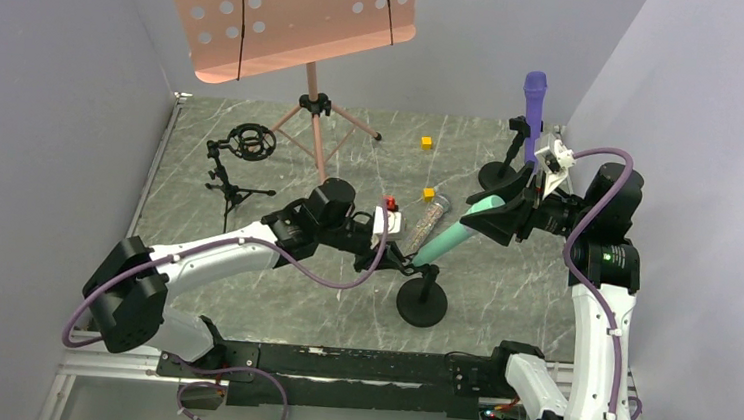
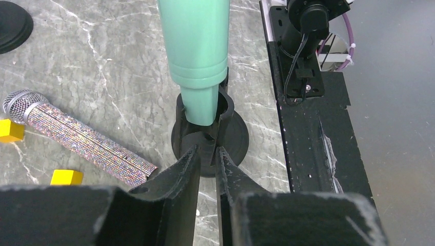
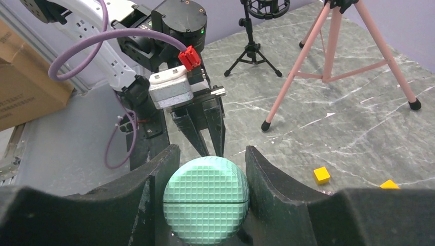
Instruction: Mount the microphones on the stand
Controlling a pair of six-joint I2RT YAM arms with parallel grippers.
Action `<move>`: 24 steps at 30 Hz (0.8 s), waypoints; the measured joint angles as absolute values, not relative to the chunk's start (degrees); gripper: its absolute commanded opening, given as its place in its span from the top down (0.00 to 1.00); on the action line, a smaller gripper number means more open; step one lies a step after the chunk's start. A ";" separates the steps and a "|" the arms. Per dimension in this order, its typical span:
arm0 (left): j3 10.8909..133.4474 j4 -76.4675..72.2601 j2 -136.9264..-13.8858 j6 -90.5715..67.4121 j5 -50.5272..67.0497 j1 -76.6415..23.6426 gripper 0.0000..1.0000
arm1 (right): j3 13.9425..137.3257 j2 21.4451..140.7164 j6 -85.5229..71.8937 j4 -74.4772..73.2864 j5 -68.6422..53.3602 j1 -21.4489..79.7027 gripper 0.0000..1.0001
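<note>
seen from above, the right gripper [image 1: 496,212] holds the mint-teal microphone [image 1: 451,238] by its head end. the body slants down toward the clip of a low round-base stand [image 1: 422,304] near the middle of the marble table [image 1: 502,292]. the left gripper [image 1: 402,260] meets the same stand from the other side. only this view takes in the purple microphone [image 1: 534,100], upright in a second stand [image 1: 499,173] at the far right, and the perforated pink music stand [image 1: 293,13] at the back.

the left wrist camera supplies the detail at the joint. the mint-teal microphone's narrow tail sits between the prongs of the black clip [image 2: 223,110]. the left fingers [image 2: 187,171] stand nearly together with a slim gap, their tips at either side of the clip's lower part; whether they pinch it cannot be told. beside the stand, the glittery microphone [image 2: 82,141] lies flat on the table. its silver mesh head is next to a yellow cube [image 2: 10,130], and a second yellow cube [image 2: 66,178] lies off to the side of its body.

the right wrist camera alone shows the grip: both right fingers [image 3: 159,179] press against the gridded mint head, clamped on it. behind it are the left arm's fingers pointing down, the pink tripod legs [image 3: 333,66], a small black shock-mount stand [image 3: 256,31] and a cardboard box [image 3: 25,82] off the table.
</note>
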State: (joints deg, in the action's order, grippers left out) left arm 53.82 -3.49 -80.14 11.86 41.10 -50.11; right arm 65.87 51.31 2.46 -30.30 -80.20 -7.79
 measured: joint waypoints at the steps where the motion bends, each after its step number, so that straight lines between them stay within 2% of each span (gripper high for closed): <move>1: 53.89 -3.33 -80.27 11.92 41.10 -50.11 0.79 | 65.87 51.31 2.46 -30.30 -80.20 -7.79 0.89; 24: 55.02 -2.72 -79.77 12.56 44.01 -47.48 0.80 | 65.54 51.29 2.37 -30.09 -80.20 -7.86 0.89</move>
State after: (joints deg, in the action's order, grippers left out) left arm 55.02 -2.72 -79.77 12.56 44.01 -47.48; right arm 65.54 51.29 2.37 -30.09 -80.20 -7.86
